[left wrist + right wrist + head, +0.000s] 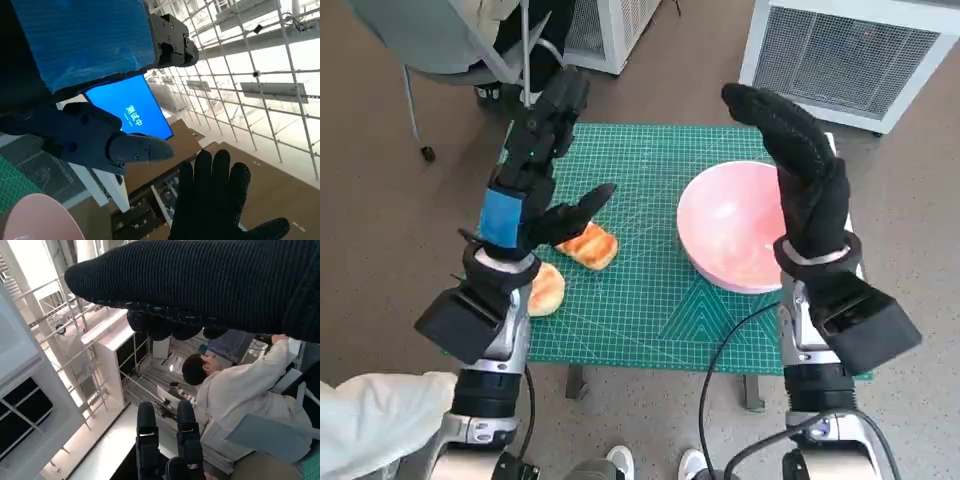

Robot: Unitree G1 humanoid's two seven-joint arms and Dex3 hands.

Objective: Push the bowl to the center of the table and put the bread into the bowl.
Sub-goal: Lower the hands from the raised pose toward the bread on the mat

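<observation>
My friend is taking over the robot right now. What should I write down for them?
Left hand: raised over the table's left side, fingers apart, holding nothing.
Right hand: raised above the bowl's right edge, fingers apart, holding nothing.
Round pink bowl: on the right part of the green cutting mat, not at the center, nothing in it.
Golden toasted bread piece: on the mat beside the left hand; a paler round bread roll lies nearer the robot.
Done: nothing yet.
Left: push the bowl to the center, then put bread in it.
</observation>
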